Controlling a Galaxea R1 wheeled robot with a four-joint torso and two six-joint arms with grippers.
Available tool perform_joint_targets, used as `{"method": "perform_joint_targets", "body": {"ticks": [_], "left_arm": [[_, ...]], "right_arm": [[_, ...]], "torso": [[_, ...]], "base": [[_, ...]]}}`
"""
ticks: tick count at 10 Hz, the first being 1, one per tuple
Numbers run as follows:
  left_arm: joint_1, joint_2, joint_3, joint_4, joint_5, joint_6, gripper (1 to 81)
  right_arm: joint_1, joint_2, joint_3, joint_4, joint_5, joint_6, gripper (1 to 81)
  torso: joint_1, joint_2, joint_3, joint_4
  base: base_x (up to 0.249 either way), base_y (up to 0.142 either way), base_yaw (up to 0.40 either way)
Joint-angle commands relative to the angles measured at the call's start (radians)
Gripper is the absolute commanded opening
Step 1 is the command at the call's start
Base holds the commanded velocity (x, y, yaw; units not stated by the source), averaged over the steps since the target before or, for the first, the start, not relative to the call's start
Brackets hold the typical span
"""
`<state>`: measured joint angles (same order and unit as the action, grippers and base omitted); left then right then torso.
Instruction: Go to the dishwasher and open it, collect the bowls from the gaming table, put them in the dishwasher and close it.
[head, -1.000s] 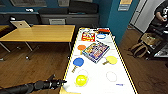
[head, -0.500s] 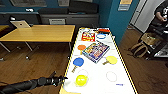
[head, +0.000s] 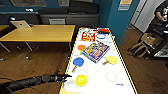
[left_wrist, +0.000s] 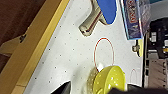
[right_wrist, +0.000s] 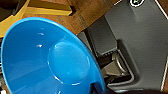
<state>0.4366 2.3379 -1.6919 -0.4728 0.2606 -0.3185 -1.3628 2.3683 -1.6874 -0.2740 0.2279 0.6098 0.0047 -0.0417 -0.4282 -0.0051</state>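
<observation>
Bowl, yellow (head: 81, 80), on gaming table (head: 100, 82): left hand (head: 65, 77), spread open, has edged nearer.

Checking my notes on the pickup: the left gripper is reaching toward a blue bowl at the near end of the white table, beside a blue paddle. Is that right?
Not quite: the bowl the left gripper reaches toward is yellow, as the head view shows. The rest holds: it sits at the near end of the white table, beside the blue paddle.
</observation>
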Motion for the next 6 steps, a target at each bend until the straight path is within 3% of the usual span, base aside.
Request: {"method": "perform_joint_targets", "body": {"ticks": [1, 6], "left_arm": [[-0.126, 0.009, 0.001, 0.014, 0.063, -0.002, 81.1], [-0.106, 0.091, -0.032, 0.052, 0.063, -0.004, 81.1]], "right_arm": [[0.026, -0.034, 0.022, -0.022, -0.042, -0.002, 1.0], [0.024, -0.035, 0.022, -0.024, -0.042, -0.002, 1.0]], "torso": [[0.000, 0.000, 0.000, 0.000], [0.000, 0.000, 0.000, 0.000]], "base": [[0.000, 0.000, 0.000], [0.000, 0.000, 0.000]]}}
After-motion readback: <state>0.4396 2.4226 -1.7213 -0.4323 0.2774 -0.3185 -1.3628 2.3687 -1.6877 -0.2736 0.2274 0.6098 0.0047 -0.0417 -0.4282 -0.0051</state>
